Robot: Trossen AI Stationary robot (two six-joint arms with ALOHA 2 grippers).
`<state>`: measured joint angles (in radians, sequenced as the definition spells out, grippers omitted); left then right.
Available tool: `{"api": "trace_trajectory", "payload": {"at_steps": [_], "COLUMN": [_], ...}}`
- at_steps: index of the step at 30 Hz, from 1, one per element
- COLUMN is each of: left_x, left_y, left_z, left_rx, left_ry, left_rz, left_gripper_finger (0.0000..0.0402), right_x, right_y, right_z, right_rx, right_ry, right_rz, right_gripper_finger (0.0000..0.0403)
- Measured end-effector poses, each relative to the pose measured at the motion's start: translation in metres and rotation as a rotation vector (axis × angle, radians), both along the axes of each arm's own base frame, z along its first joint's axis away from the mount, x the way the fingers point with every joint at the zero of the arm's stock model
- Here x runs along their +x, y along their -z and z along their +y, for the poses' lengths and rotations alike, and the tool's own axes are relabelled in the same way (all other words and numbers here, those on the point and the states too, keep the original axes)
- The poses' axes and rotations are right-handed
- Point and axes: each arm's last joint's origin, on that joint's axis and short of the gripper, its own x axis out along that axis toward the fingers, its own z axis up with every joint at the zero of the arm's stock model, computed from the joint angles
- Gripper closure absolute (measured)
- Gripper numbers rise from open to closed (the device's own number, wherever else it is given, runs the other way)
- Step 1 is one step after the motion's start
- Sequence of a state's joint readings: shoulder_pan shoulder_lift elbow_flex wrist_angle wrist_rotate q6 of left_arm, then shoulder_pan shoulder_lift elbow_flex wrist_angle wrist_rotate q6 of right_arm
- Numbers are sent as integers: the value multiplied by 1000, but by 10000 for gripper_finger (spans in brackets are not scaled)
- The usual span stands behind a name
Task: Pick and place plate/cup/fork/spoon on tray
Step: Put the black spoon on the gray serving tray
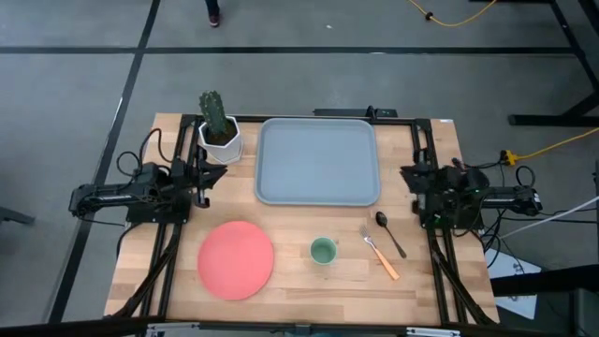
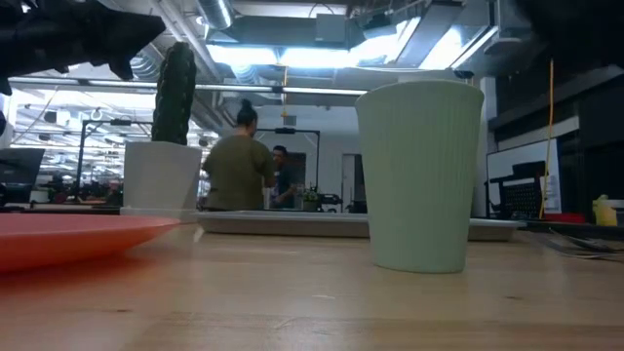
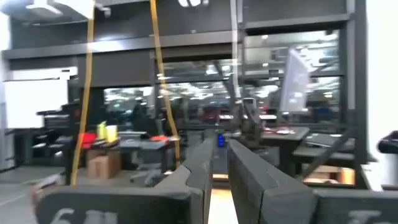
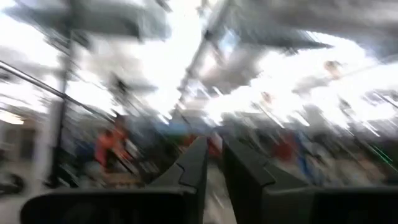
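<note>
The coral-red plate (image 1: 235, 259) lies flat on the wooden table at the near left and also shows in the low view (image 2: 68, 234). The light-green cup (image 1: 323, 251) stands upright to the plate's right and looms close in the low view (image 2: 419, 175). The orange-handled fork (image 1: 379, 254) and the dark spoon (image 1: 389, 232) lie side by side right of the cup. The grey-blue tray (image 1: 318, 161) lies at the far middle, with nothing in it. My left gripper (image 1: 199, 178) is slightly open at the table's left edge, and my right gripper (image 1: 414, 187) is slightly open at the right edge. Both are clear of every item.
A white hexagonal pot with a green cactus (image 1: 219, 131) stands left of the tray, close to my left gripper. A black frame (image 1: 426, 140) borders the table. People (image 2: 239, 166) stand in the room beyond the far edge.
</note>
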<state>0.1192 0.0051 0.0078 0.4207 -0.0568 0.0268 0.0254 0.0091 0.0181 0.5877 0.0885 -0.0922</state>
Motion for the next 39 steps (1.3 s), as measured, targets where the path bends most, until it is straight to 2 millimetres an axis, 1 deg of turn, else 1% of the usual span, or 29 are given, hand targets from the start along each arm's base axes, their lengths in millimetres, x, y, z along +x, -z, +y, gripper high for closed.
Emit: {"api": "trace_trajectory", "payload": {"at_steps": [3, 5, 8, 9, 10, 11, 12, 13, 15, 16, 18, 21, 23, 26, 28, 32, 36, 39], "left_x": [0, 1, 1, 1, 1, 1, 2, 2, 2, 2, 2, 2, 2, 2, 2, 2, 2, 2], "left_y": [0, 0, 0, 0, 1, 2, 3, 3, 3, 3, 3, 3, 3, 3, 3, 3, 3, 3], "left_z": [-3, -5, -6, -7, -7, -8, -8, -9, -9, -9, -8, -7, -7, -6, -5, -5, -5, -5], "left_rx": [-1, -5, -4, -1, -3, -9, -13, -15, -18, -19, -26, -27, -12, -5, 6, 31, 31, 31], "left_ry": [107, 175, 241, 259, 284, 309, 329, 342, 349, 344, 326, 288, 258, 226, 208, 191, 190, 190], "left_rz": [-1, 1, 6, 9, 17, 31, 43, 45, 45, 44, 42, 38, 37, 36, 36, 38, 38, 38], "left_gripper_finger": [360, 360, 360, 360, 360, 360, 360, 360, 360, 360, 360, 360, 360, 360, 360, 360, 360, 360], "right_x": [-13, -20, -22, -19, -15, -10, -6, -2, 5, 8, 12, 24, 35, 53, 62, 68, 72, 76], "right_y": [-25, -43, -71, -79, -88, -95, -100, -105, -108, -104, -97, -85, -74, -52, -35, -3, 21, 30], "right_z": [7, 12, 14, 14, 14, 13, 10, 7, -1, -3, -3, 4, 9, 17, 23, 31, 35, 38], "right_rx": [-190, -301, -326, -304, -275, -223, -135, -12, 281, 409, 626, 872, 957, 1016, 1027, 1089, 1182, 1217], "right_ry": [-182, -294, -359, -375, -379, -357, -308, -226, -14, 75, 155, 134, 116, 83, 91, 215, 314, 329], "right_rz": [-145, -196, -191, -142, -56, 69, 207, 350, 618, 757, 1014, 1331, 1489, 1676, 1766, 1889, 1913, 1900], "right_gripper_finger": [346, 346, 346, 346, 346, 346, 346, 346, 346, 346, 346, 346, 346, 346, 346, 346, 346, 346]}}
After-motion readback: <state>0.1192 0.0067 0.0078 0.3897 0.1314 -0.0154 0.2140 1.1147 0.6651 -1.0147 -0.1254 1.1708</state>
